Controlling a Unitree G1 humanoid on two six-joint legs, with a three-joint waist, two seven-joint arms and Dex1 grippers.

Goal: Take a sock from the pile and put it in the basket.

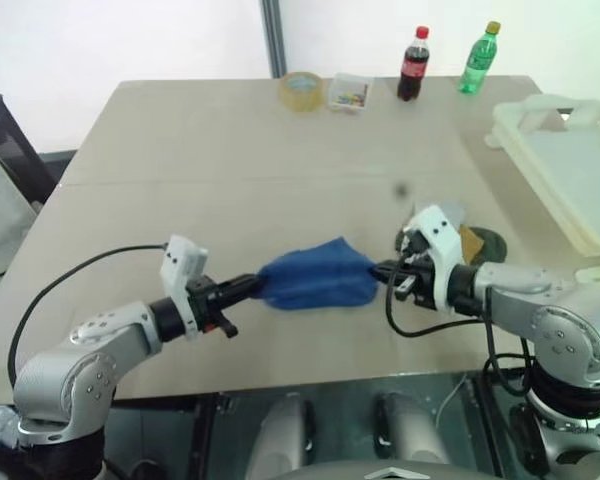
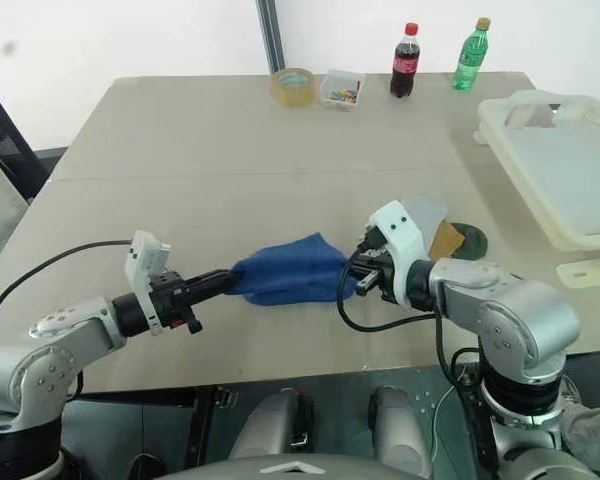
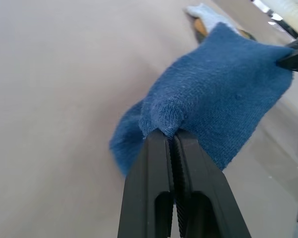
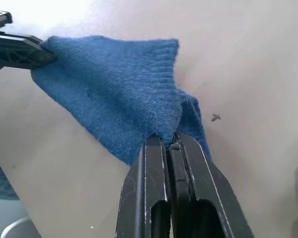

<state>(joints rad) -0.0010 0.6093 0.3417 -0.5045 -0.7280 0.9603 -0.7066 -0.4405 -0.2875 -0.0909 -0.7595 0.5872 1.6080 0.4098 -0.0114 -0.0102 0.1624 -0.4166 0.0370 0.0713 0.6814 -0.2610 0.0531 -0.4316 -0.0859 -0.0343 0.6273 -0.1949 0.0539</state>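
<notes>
The royal-blue sock (image 1: 315,278) hangs stretched between both grippers above the near part of the table. My left gripper (image 1: 256,288) is shut on its left end, and the left wrist view shows the fabric pinched at the fingertips (image 3: 165,136). My right gripper (image 1: 380,270) is shut on the sock's right end (image 4: 169,133). What is left of the pile (image 1: 470,238), light grey, mustard-yellow and dark green socks, lies just behind my right hand. The cream-white basket (image 1: 555,160) stands at the table's far right.
At the table's far edge stand a roll of tape (image 1: 302,90), a small clear box (image 1: 349,92), a cola bottle (image 1: 413,64) and a green bottle (image 1: 479,58). The table's near edge (image 1: 310,380) runs just below my arms.
</notes>
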